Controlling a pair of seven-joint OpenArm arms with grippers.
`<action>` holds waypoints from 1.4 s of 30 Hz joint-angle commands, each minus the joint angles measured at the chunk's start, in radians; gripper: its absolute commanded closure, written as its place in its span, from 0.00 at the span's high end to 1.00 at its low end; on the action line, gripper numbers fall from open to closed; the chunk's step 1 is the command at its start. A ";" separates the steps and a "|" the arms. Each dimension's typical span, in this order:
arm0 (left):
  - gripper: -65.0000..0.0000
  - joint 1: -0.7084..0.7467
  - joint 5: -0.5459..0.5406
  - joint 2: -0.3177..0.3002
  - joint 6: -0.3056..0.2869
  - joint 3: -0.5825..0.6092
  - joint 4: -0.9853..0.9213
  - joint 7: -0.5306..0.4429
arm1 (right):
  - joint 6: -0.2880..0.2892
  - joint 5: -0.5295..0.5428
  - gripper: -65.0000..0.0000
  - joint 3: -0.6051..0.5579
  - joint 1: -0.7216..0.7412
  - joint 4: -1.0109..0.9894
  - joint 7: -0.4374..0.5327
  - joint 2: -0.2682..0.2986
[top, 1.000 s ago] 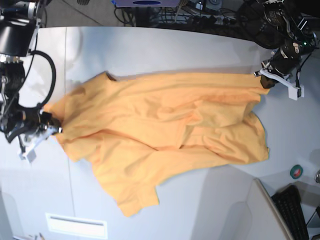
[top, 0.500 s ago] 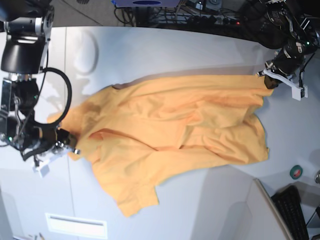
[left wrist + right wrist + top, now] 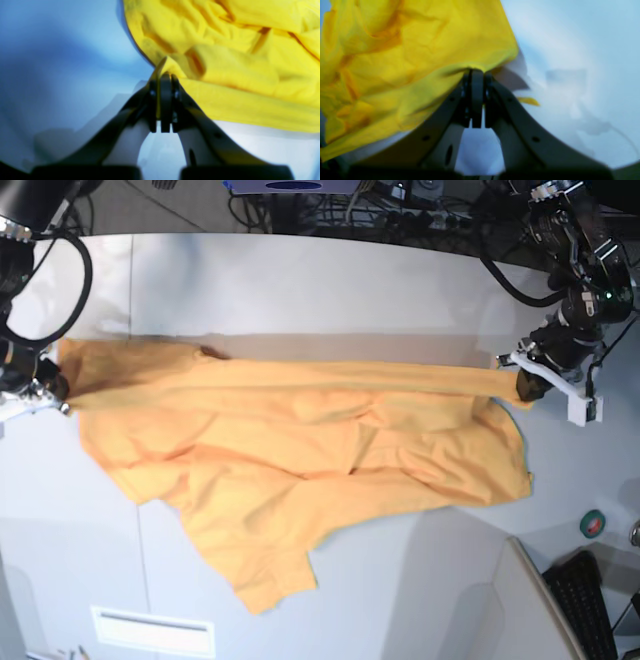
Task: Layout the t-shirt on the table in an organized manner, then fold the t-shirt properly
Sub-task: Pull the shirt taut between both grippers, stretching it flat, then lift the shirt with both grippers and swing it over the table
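The t-shirt lies across the middle of the surface, stretched from nine to three o'clock, with each end pinched: the left claw is closed on cloth at three o'clock, the right claw at nine. Laying-out looks partly done, since the lower half is rumpled and no fold is made. The surface is pale grey; cables crowd twelve o'clock and a keyboard sits near five.
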 commanded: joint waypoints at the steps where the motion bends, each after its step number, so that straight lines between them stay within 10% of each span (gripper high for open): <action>1: 0.00 -0.035 -0.022 -0.023 0.034 0.027 0.024 -0.036 | 0.000 0.013 0.00 -0.001 0.047 0.007 0.022 0.024; 11: 0.00 -0.490 -0.022 -0.116 0.242 0.370 -0.165 -0.036 | 0.000 0.009 0.00 -0.164 0.517 -0.385 0.111 0.153; 30: 0.00 -1.448 -0.025 -0.055 0.256 0.620 -0.944 -0.299 | 0.000 0.009 0.00 -0.461 1.109 -0.675 0.561 0.363; 37: 0.00 -1.509 -0.031 -0.046 0.256 0.618 -0.839 -0.289 | 0.001 0.016 0.00 -0.470 1.210 -0.642 0.568 0.430; 42: 0.00 -1.327 -0.030 -0.064 0.256 0.615 -0.558 -0.190 | 0.001 0.018 0.00 -0.380 0.993 -0.390 0.455 0.455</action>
